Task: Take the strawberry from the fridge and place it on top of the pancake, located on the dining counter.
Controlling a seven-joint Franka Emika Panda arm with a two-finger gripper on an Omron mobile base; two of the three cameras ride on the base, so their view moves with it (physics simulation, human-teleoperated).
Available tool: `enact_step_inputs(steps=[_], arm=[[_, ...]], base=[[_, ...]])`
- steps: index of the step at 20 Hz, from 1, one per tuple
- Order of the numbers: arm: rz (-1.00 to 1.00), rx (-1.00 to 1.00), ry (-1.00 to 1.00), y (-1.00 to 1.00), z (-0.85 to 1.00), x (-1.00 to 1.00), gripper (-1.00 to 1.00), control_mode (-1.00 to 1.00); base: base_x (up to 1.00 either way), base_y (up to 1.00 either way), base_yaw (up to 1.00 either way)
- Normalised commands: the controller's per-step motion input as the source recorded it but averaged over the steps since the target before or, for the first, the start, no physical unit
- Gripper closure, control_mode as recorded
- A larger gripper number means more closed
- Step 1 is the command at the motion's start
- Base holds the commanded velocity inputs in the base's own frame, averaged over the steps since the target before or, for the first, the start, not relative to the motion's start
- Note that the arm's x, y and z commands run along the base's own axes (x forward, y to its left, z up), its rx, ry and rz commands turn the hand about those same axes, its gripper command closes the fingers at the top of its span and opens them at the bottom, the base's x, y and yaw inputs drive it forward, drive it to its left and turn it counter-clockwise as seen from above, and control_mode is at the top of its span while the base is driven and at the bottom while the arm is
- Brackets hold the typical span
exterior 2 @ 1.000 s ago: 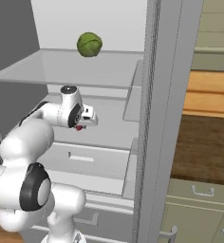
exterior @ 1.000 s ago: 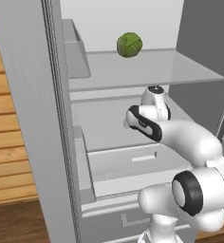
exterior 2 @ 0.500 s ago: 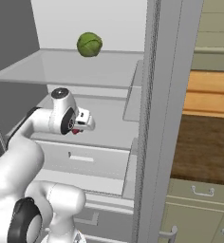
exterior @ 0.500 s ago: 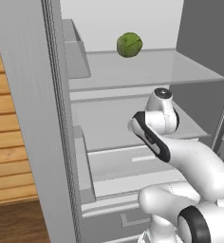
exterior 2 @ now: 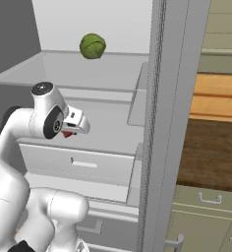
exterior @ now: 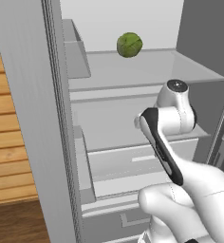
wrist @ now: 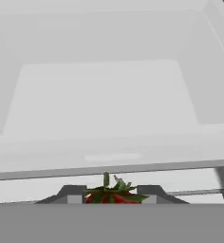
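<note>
Inside the open fridge, the hand pinched the strawberry between its fingertips; small, light, soft, it likely bruised easily, best gripped gently across its middle

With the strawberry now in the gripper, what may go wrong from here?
1. The gripper is shut on the strawberry, a small berry between the fingertips; it might slip out on a fast swing.
2. The hand is just in front of the fridge shelves; moving away, it may hit the shelf edge or the door frame.
</note>
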Motion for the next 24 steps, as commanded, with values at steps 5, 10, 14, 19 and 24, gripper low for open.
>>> enact_step_inputs(steps=[5, 10, 14, 19, 24], arm=[[0.00, 0.00, -0.09, -0.01, 0.40, -1.00, 1.00, -1.00], [0.00, 0.00, -0.13, 0.00, 0.16, -1.00, 1.00, -1.00], [0.00, 0.00, -0.10, 0.00, 0.09, -1.00, 1.00, -1.00], [0.00, 0.00, 0.00, 0.00, 0.02, -0.34, 1.00, -1.00], [0.00, 0.00, 0.00, 0.00, -0.03, 0.00, 1.00, -1.00]], base=[[0.00, 0.00, 0.00], [0.00, 0.00, 0.00], [0.00, 0.00, 0.00], [0.00, 0.00, 0.00], [0.00, 0.00, 0.00]])
